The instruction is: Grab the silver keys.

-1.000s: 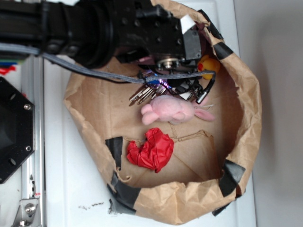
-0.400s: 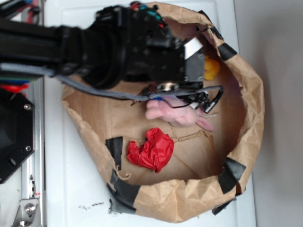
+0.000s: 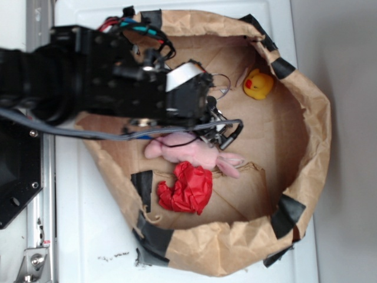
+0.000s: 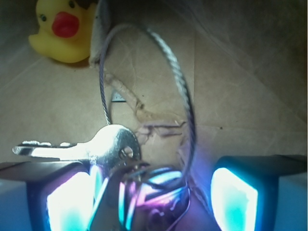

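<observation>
The silver keys sit bunched between my gripper's two lit pads in the wrist view. One bright key sticks out to the left over the left finger, and the thin wire loop arcs upward. The bunch fills most of the gap and hangs clear of the brown paper floor. In the exterior view my gripper is inside the paper bag, just above the pink plush toy, with the wire loop showing beside it. The keys themselves are mostly hidden there by the arm.
A yellow rubber duck sits at the bag's far side, also visible in the wrist view as the duck. A crumpled red object lies below the plush. The bag's raised taped walls ring everything. A black base stands at left.
The arm has moved left and slightly down, carrying the keys away from the duck. The pink plush has shifted left and down, closer to the red object.
</observation>
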Available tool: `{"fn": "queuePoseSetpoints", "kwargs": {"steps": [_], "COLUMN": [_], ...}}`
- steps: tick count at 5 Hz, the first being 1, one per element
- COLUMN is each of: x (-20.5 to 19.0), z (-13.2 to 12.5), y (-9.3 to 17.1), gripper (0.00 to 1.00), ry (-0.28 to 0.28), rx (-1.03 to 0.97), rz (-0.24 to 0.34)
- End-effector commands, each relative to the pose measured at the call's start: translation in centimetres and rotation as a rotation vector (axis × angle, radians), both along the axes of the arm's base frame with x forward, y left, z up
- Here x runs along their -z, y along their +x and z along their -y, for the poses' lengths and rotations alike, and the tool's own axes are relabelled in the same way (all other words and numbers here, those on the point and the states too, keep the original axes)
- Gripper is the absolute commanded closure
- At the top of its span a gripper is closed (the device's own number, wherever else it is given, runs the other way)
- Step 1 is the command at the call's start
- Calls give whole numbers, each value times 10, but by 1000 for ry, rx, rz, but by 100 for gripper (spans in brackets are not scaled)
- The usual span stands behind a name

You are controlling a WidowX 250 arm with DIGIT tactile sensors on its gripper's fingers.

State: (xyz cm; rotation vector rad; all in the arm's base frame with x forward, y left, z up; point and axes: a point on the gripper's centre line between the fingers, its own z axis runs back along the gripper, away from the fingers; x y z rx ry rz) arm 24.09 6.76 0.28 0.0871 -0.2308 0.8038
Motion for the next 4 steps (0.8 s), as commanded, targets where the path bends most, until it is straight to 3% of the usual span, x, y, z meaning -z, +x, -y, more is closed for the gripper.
{"fn": "queuePoseSetpoints", "kwargs": {"steps": [1, 2, 4], "x": [11, 8, -9], "z": [-4, -5, -6], "y": [-34, -29, 30], "gripper": [100, 100, 100], "ry": [-22, -28, -33], "rx": [-42, -47, -53], "rz": [-13, -10, -7]}}
